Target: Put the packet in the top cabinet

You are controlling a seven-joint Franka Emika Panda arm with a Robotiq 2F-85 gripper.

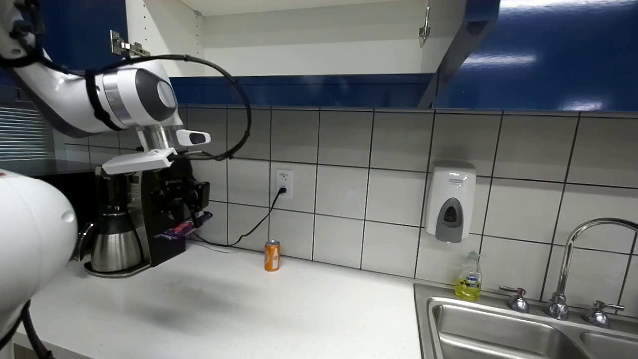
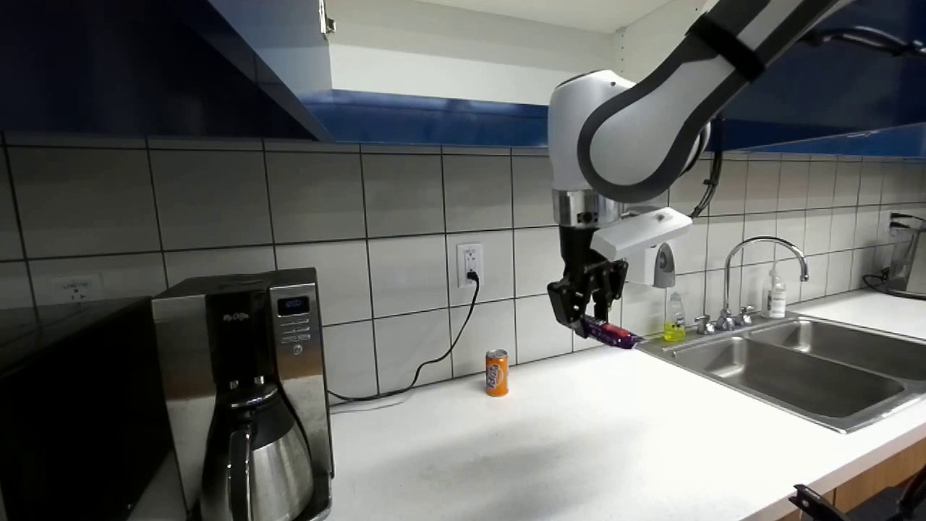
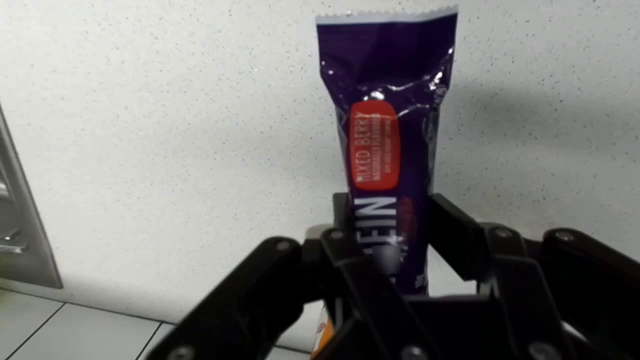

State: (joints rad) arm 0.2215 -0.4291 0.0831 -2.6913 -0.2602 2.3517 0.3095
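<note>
The packet [image 3: 382, 142] is a dark purple wrapper with a red label. It also shows in both exterior views [image 1: 184, 228] [image 2: 611, 333]. My gripper [image 3: 390, 220] is shut on the packet, one finger on each long side, with the printed end sticking out past the fingertips. In an exterior view the gripper [image 2: 589, 317] points down and holds the packet above the counter, below the cabinet. The top cabinet [image 1: 309, 90] is open, with a white interior and blue fronts; it also shows in an exterior view [image 2: 441, 119]. Its upper part is cut off.
An orange can [image 1: 271, 256] stands on the white counter [image 1: 319, 309] by the tiled wall. A coffee maker [image 2: 239, 398] stands at one end, a sink [image 2: 796, 369] at the other. An open blue cabinet door [image 1: 543, 60] juts outward. A power cord [image 2: 441, 354] runs along the wall.
</note>
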